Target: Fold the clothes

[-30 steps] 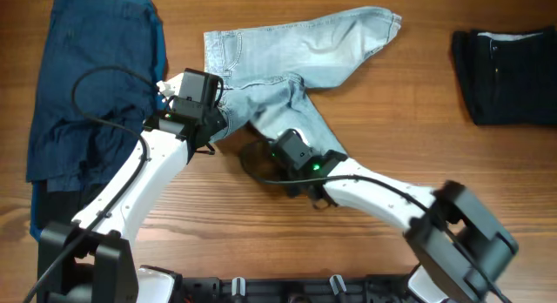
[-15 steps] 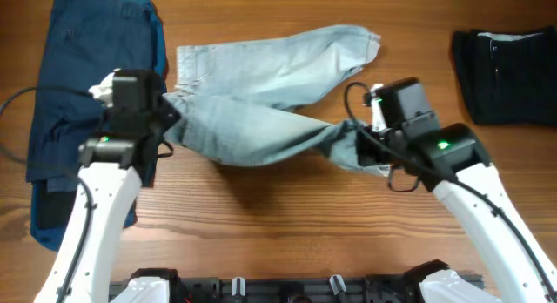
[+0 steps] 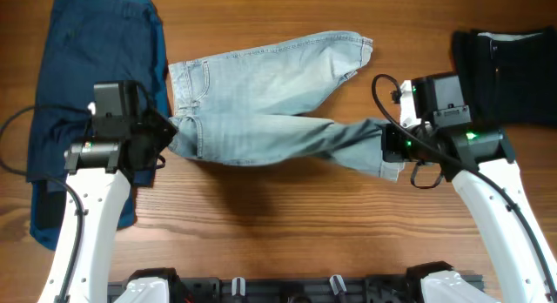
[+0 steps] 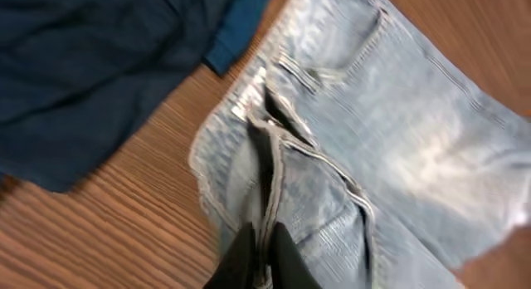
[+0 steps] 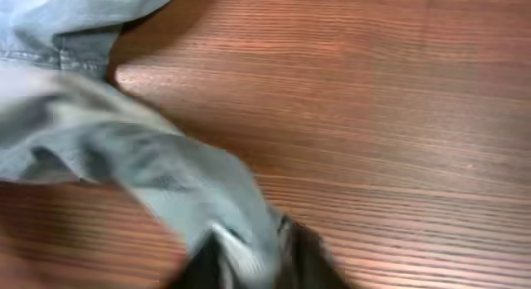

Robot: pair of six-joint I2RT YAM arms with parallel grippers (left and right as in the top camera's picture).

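denim, pale light-wash: the shorts [image 3: 261,120] lie stretched out across the middle of the wooden table [image 3: 278,238], waistband to the left, both legs running right. upper leg angles toward the far side, cuff lying free on the wood. lower leg runs nearly straight right and ends at the right gripper [image 3: 389,148]. left gripper [image 3: 165,136] sits at the near corner of the waistband end; in the left wrist view its dark fingers [image 4: 238,260] are closed tight with a fold of denim seam pinched between them, so it is holding the shorts. right wrist view is blurred: a bunched cuff of the shorts lies between the two dark fingers [image 5: 309,254], which stand somewhat apart; cannot tell whether they grip the cloth or merely flank it. cloth between the two grippers looks pulled fairly smooth, a few long creases along the lower leg. navy garment [image 3: 87,85] lies spread and rumpled at the left side of the table, its edge just beside the waistband, part of it under the left arm. dark folded garment [image 3: 505,77] sits at the far right, near the right arm, apart from the shorts.
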